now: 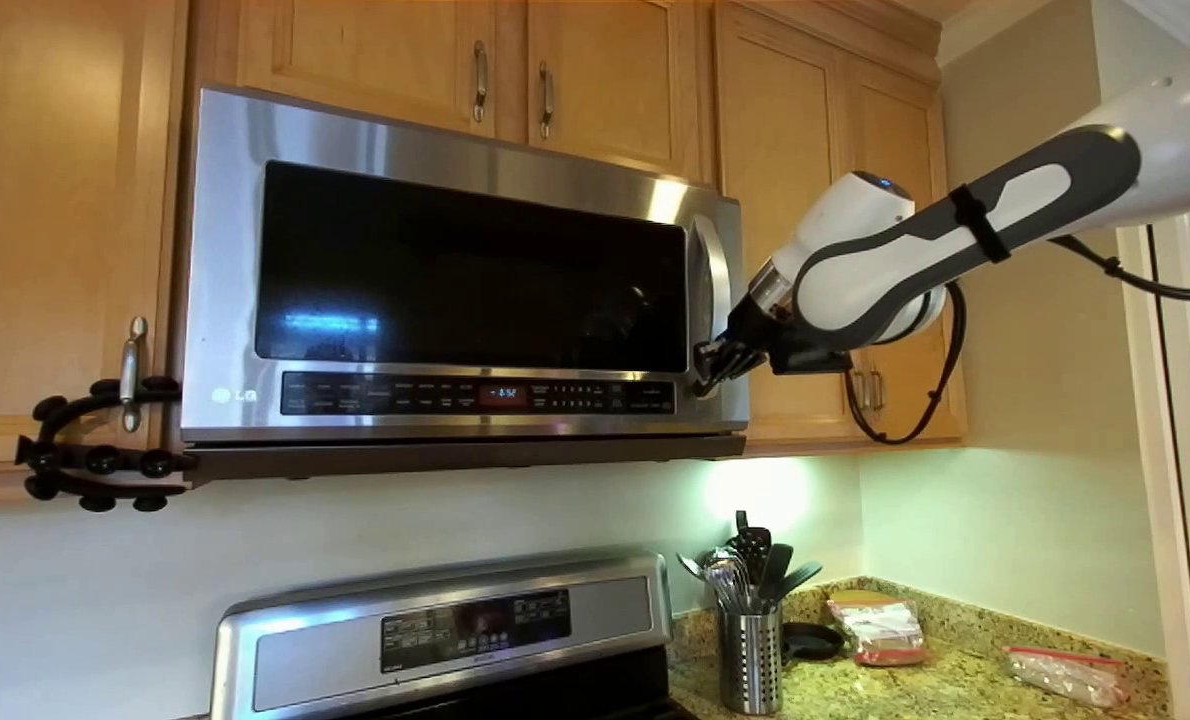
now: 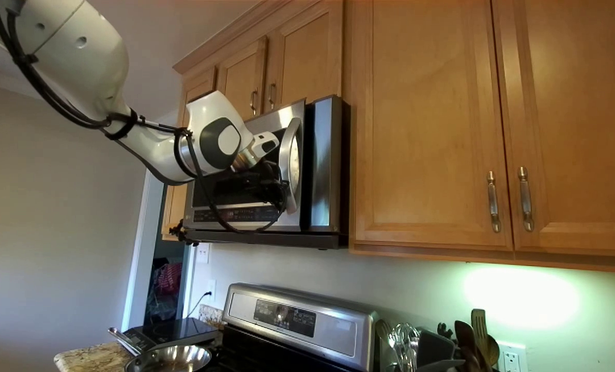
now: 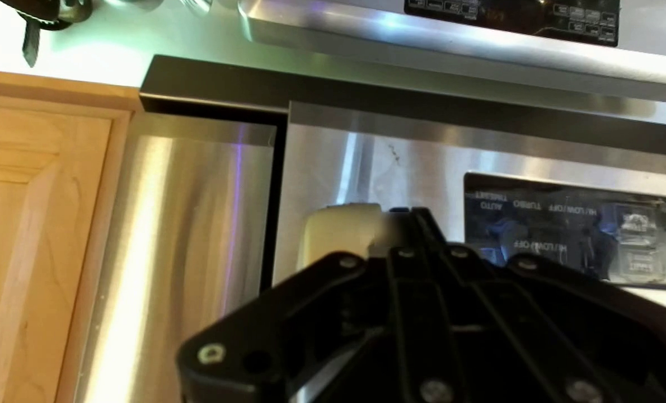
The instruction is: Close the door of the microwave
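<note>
The end effector (image 1: 703, 372) is closed, its fingers (image 3: 422, 224) drawn together, and it stands in front of the door (image 1: 475, 270) at the lower end of the steel handle (image 1: 720, 275); whether the tips touch the metal I cannot tell. The door covers the front of the microwave (image 2: 325, 165) and looks almost flush, a narrow dark gap running down its handle-side edge in the wrist view and in an exterior view. From the wrist, the end effector sits just beside the handle, between it and the button strip (image 3: 562, 224). An LG logo (image 1: 235, 395) marks the door's lower corner, well apart from the handle. On the button strip, the lettering (upside down from the wrist) reads "AUTO TIMESET", "TURBO" and, twice, "HI/LOW/OFF". The lit display (image 1: 503, 393) shows figures too blurred to read surely; labels on the stove's panel (image 1: 475, 632) are too small to make out.
</note>
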Robot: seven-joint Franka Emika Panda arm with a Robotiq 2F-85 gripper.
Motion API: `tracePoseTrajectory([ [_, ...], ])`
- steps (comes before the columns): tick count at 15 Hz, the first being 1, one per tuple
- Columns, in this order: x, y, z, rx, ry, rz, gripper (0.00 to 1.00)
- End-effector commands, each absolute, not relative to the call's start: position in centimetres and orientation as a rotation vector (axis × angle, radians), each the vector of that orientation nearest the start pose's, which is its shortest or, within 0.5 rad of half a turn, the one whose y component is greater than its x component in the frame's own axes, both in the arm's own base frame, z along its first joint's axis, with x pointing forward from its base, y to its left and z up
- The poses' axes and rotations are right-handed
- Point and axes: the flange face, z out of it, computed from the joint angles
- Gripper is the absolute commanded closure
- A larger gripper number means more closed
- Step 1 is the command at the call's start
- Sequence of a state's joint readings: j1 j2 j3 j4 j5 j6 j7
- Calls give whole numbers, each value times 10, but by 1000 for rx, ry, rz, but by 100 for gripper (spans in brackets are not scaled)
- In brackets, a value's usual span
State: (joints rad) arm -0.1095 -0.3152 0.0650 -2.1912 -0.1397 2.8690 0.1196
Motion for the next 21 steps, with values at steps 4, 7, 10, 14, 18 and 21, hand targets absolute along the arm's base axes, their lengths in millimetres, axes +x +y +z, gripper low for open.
tracePoseTrajectory([
  [4,534,-33,625,-2777,99,-1635,95],
  [7,543,-37,626,-2776,90,-1650,95],
  [10,552,-48,622,-2789,93,-1641,95],
  [14,571,-65,620,-2805,104,-1636,95],
  [18,558,-54,623,-2801,105,-1591,95],
  [21,531,-32,632,-2829,50,-1532,95],
])
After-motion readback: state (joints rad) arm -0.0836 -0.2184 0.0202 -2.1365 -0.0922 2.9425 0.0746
